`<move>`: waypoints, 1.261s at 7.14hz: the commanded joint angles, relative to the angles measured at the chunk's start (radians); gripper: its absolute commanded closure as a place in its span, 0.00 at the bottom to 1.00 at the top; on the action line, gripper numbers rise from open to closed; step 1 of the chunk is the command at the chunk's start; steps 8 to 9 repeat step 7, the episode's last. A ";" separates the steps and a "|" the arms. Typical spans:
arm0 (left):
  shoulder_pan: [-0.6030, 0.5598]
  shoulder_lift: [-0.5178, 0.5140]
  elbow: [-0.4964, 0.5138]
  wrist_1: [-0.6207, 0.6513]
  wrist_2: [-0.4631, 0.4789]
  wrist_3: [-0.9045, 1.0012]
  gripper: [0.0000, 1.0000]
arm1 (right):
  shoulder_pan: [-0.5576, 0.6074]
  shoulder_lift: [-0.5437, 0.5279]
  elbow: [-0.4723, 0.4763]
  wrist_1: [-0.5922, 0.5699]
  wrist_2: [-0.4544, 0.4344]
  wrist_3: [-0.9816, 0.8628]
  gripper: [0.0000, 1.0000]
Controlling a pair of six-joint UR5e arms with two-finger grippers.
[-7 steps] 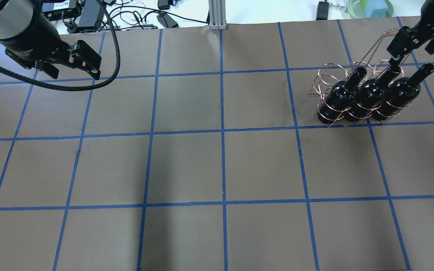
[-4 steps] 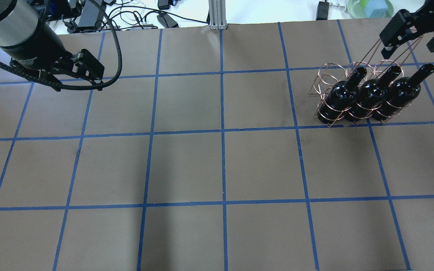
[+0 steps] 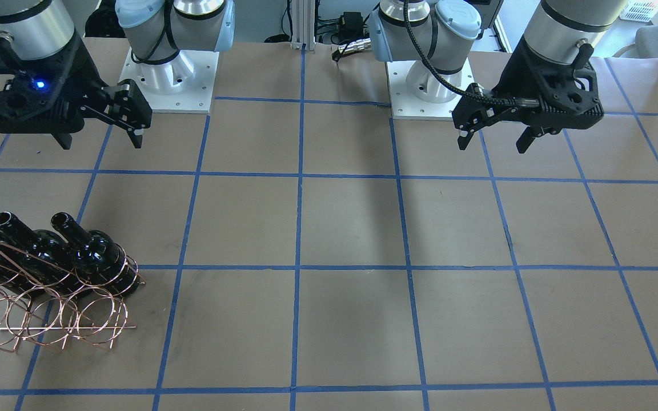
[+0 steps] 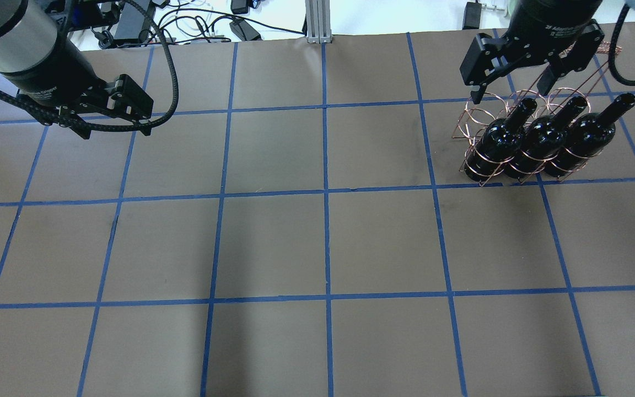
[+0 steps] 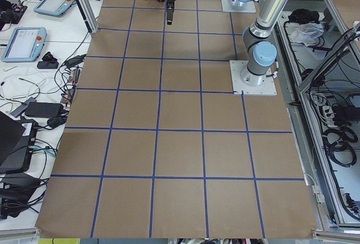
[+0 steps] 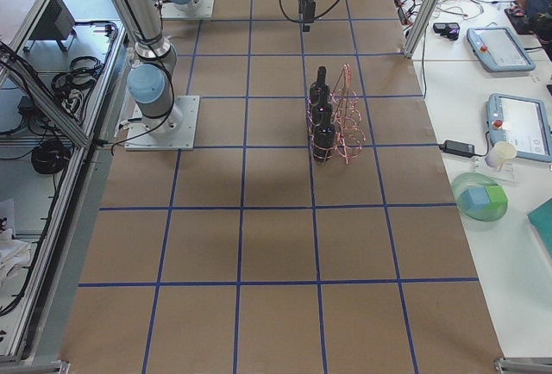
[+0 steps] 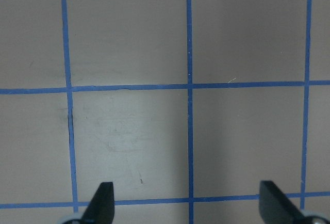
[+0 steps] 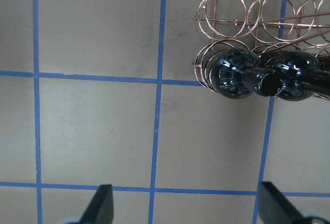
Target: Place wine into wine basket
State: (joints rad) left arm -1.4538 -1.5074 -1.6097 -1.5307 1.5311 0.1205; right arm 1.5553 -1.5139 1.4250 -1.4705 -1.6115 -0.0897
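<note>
Three glossy black wine bottles [image 4: 541, 138] lean side by side in the near row of the copper wire wine basket [image 4: 476, 114], necks pointing up and away. They show again in the front view as wine [image 3: 92, 254] in the basket [image 3: 49, 322], and in the right wrist view as wine [image 8: 234, 74] in the basket [image 8: 232, 7]. My right gripper [image 4: 509, 92] hangs open and empty high above the table on the near side of the basket, touching nothing. Far off at the table's left, my left gripper [image 4: 114, 117] is open and empty over bare table [image 7: 129, 131].
Brown paper with a blue tape grid covers the table [image 4: 323, 242]. Cables and power bricks [image 4: 130, 22] lie beyond the far edge, and a green bowl [image 4: 541, 11] sits at the back right. The arm bases [image 3: 169, 74] stand on the robot's side.
My right gripper has risen higher and swung left to the near side of the basket. The left gripper has shifted only slightly. All the bottles stay in place.
</note>
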 commanded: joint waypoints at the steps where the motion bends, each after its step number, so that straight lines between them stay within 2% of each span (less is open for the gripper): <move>1: 0.000 0.016 0.002 0.001 0.009 0.001 0.00 | 0.012 0.004 0.000 0.001 -0.004 0.004 0.00; 3: -0.007 -0.014 -0.068 -0.026 0.012 -0.013 0.00 | 0.012 0.006 0.000 -0.001 -0.004 0.002 0.00; 5: -0.002 -0.011 -0.072 0.071 -0.002 -0.013 0.00 | 0.012 0.006 0.000 -0.004 -0.007 -0.005 0.00; 9: -0.007 0.016 -0.072 0.084 0.014 -0.010 0.00 | 0.011 0.006 0.000 -0.001 -0.019 -0.012 0.00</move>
